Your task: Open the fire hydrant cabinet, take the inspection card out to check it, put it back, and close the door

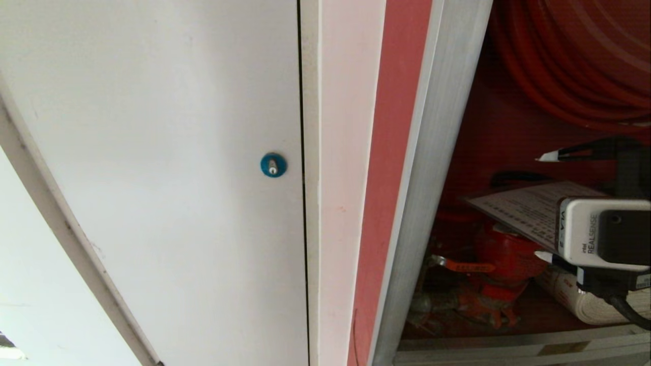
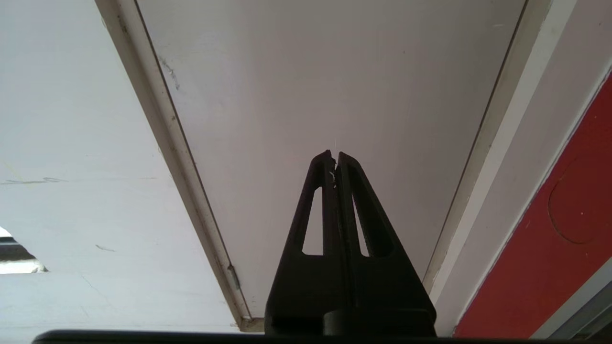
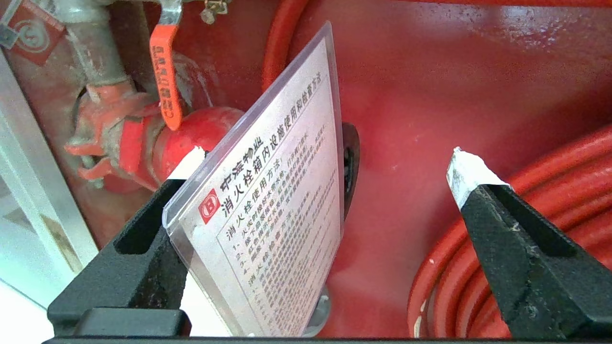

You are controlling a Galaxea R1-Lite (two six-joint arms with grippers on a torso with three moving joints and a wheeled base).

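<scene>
Right wrist view: right gripper (image 3: 330, 167) spread wide inside fire hydrant cabinet (image 3: 430, 95), inspection card (image 3: 272, 191) leaning on finger at 9 o'clock. Risks toppling card off valve (image 3: 191, 138) when withdrawing.

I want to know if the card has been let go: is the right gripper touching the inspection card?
Cannot tell. In the right wrist view the right gripper is open; the inspection card overlaps one finger and stands clear of the other, but no gap or contact shows plainly.
</scene>
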